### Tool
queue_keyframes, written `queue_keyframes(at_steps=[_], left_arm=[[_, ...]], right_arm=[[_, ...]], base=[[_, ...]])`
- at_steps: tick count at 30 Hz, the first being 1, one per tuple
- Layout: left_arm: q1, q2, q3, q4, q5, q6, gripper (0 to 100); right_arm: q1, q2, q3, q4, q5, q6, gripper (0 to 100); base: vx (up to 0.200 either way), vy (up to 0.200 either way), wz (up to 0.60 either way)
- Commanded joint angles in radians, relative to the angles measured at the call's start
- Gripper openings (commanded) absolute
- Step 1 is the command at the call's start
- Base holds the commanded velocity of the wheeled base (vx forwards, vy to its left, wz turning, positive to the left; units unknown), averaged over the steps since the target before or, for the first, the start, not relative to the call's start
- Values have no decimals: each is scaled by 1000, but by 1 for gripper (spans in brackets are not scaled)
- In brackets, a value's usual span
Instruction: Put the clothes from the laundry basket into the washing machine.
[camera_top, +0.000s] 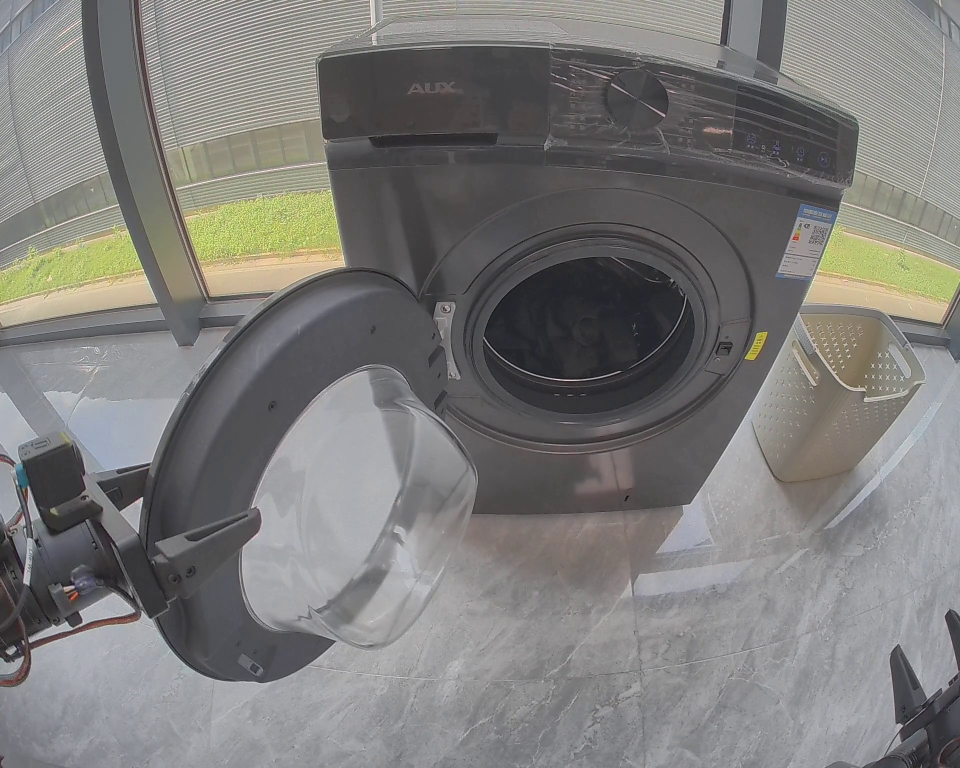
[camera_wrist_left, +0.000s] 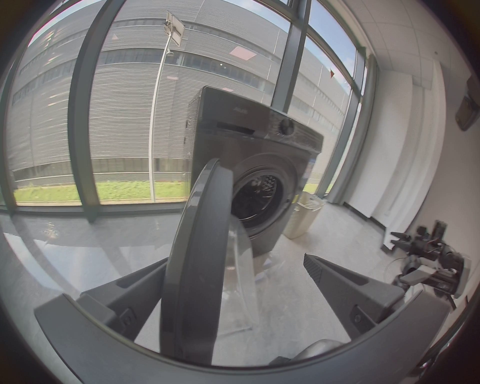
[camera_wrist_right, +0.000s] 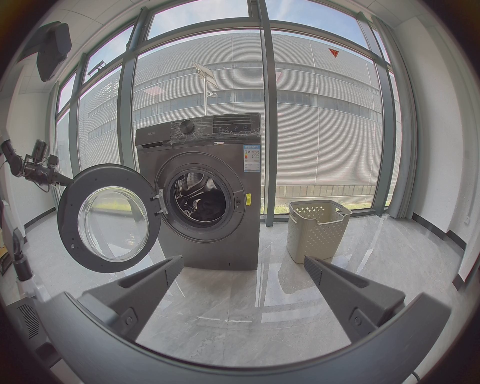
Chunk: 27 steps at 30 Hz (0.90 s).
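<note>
At near left, the left gripper (camera_top: 198, 497), jaws apart, straddles the door (camera_top: 300, 340) rim, the right gripper (camera_wrist_right: 243, 260) likewise parted; laundry basket (camera_top: 840, 400) seemingly empty, so closing the door follows.

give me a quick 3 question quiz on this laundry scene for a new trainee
1. By the robot's own sides, on which side of the washing machine does the laundry basket stand?
2. True or false: the machine's door is shut.
3. The left claw is: A) shut on a shirt, B) open, astride the door's edge, C) inside the drum.

Key: 1 right; 2 false, it is swung wide open; 3 B.
</note>
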Motion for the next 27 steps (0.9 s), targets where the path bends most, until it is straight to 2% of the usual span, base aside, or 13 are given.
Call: queue_keyframes(at_steps=[1, 2, 7, 13, 17, 18, 19, 24, 27], left_arm=[[-185, 6, -69, -4, 19, -52, 100], [-208, -3, -69, -7, 19, -62, 100], [-217, -14, -61, -4, 14, -87, 100], [-168, -14, -49, 0, 77, -61, 100], [-161, -26, -52, -7, 106, -59, 100], [-147, -23, -50, 2, 148, -56, 100], [-148, -17, -50, 3, 160, -52, 100], [-151, 94, -76, -12, 174, -33, 100], [-151, 232, -150, -44, 186, -27, 100]], right_arm=[[0, -15, 18, -1, 0, -1, 100], [0, -15, 18, -1, 0, -1, 100], [0, -15, 18, -1, 0, -1, 100], [0, -15, 18, -1, 0, 1, 100], [0, -15, 18, -1, 0, 1, 100], [0, -15, 18, -1, 0, -1, 100], [0, -15, 18, -1, 0, -1, 100], [0, -15, 18, -1, 0, 1, 100], [0, -15, 18, -1, 0, -1, 100]], base=[[0, 0, 0], [0, 0, 0], [0, 0, 0], [0, 0, 0], [0, 0, 0], [0, 0, 0], [0, 0, 0], [0, 0, 0], [0, 0, 0]])
